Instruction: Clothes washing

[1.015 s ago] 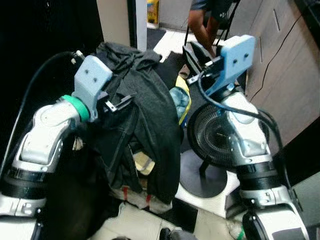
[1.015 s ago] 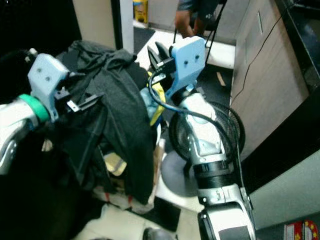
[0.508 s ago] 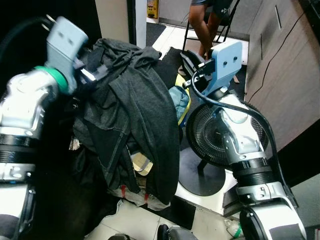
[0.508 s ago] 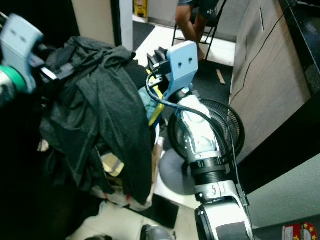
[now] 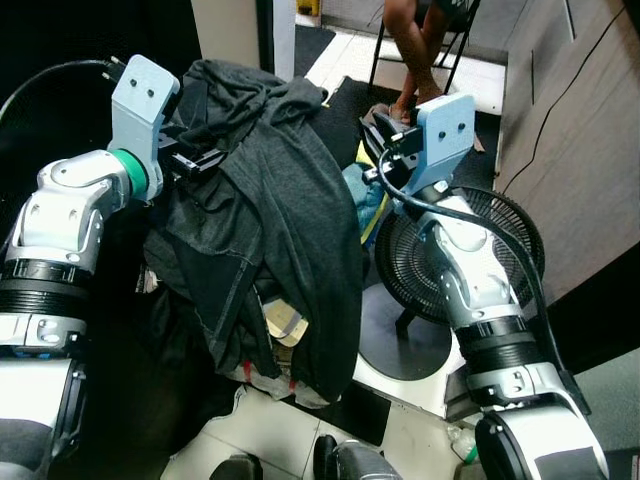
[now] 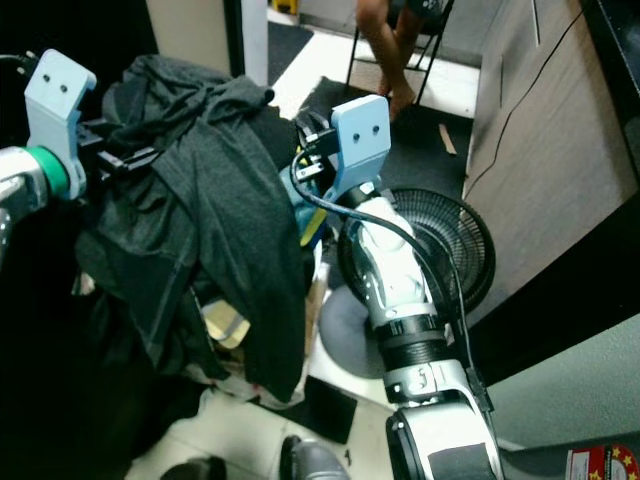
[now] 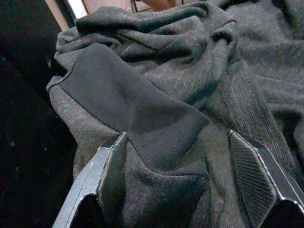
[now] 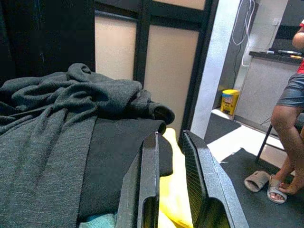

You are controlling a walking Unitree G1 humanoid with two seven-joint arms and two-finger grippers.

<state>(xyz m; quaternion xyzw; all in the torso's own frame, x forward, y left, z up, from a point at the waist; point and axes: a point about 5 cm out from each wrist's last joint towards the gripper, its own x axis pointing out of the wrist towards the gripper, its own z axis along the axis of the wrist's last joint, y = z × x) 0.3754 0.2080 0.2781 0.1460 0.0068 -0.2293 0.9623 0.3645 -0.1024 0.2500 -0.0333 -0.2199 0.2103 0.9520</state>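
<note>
Left gripper, fingers spread wide, presses into the grey garment, and closing now could grab only a loose fold that slips.

Pale tiled floor, with a dark mat farther off. Standing on the floor: a heap of clothes topped by dark grey garments, yellow and teal pieces showing at its right edge, lighter cloth and a red-striped hem at its foot. Just right of the heap, a black fan on a round dark base, tilted back against the wooden cabinet. Beyond, on the mat, chair legs and a person's bare legs, a pair of slippers by the feet. Small yellow container on the floor by the far wall.
</note>
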